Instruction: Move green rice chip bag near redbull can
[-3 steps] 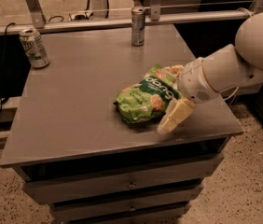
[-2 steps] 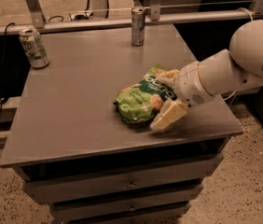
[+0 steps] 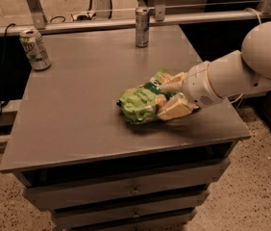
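The green rice chip bag [image 3: 140, 102] is crumpled, seen against the grey table [image 3: 78, 105], right of the middle. My gripper [image 3: 168, 97] reaches in from the right on a white arm. Its two tan fingers [image 3: 174, 110] press the bag's right end from the far and near sides, so it is shut on the bag. I cannot tell whether the bag is off the surface. The redbull can [image 3: 141, 27] stands upright at the table's back edge, well beyond the bag.
A wider white-and-green soda can [image 3: 34, 49] stands at the back left corner. A metal rail [image 3: 126, 20] runs behind the table. Drawers [image 3: 135, 191] sit below the tabletop. The table's right edge is close under my arm.
The near finger has swung in from below and closed against the bag. The bag has stayed in about the same place and looks more squeezed.
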Controlling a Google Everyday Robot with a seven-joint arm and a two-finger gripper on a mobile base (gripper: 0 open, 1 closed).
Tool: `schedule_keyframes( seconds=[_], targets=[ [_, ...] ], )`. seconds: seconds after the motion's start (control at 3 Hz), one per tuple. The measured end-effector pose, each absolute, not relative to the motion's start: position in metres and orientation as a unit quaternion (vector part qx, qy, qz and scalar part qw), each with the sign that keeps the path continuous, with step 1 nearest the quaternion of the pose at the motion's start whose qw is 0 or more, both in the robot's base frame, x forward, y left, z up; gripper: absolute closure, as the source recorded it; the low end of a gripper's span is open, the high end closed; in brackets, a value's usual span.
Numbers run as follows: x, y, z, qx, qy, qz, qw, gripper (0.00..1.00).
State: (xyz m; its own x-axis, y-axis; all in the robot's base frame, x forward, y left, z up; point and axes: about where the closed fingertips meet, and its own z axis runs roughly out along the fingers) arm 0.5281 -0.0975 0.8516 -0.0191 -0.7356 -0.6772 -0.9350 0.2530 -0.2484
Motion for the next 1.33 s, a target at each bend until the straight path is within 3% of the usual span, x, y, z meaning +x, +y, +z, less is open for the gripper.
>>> schedule_keyframes(
  seconds=[0.33,0.67,1.33],
  targets=[
    [0.532,-0.114,0.872,-0.595,0.698,0.109,0.384,0.87],
    [0.54,-0.138,0.909,-0.607,0.684,0.059,0.4,1.0],
    [0.547,-0.138,0.921,-0.618,0.669,0.046,0.411,1.0]
  ],
)
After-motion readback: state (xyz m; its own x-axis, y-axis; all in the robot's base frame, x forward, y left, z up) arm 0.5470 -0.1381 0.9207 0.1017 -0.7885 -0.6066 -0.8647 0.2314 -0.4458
